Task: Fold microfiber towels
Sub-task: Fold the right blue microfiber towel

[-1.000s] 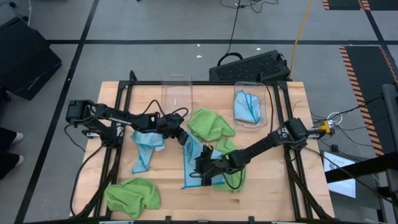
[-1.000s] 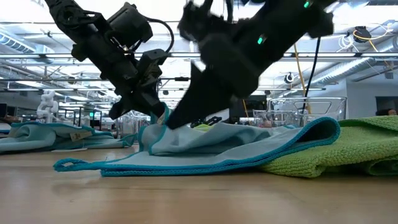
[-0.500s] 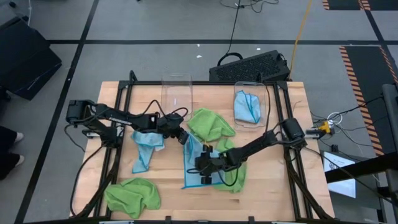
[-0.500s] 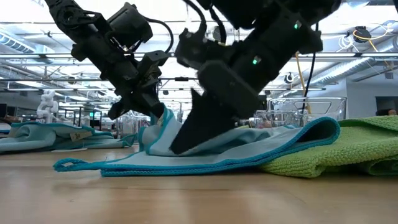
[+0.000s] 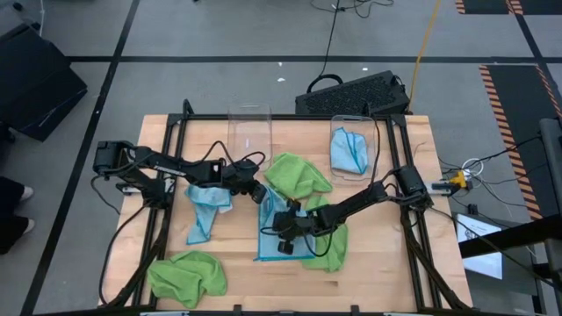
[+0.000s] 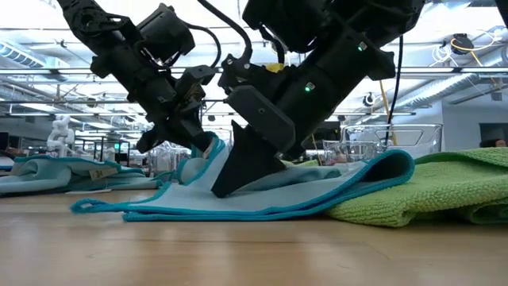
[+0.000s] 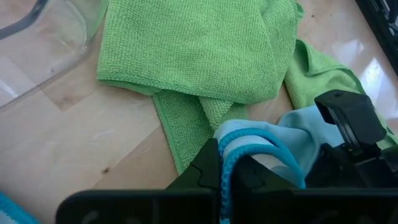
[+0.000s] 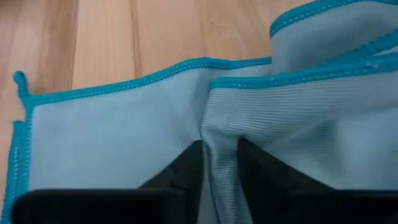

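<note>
On the wooden surface [image 5: 237,268], the blue towel [image 5: 268,235] lay mid-table beside green ones while the right gripper [image 5: 283,235], having slid inward, closed its fingers [image 8: 186,163] on a ridge of it, the left gripper [image 5: 257,195] still pinching its far edge, readying a fold.

Overhead looks straight down, low looks level across; both wrists sit close over the blue towel [image 5: 270,230].

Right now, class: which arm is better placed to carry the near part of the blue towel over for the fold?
Probably the right. Its claw pinches a ridge of the light blue towel near the front end, while the left claw is shut on the far corner, anchoring it.
</note>
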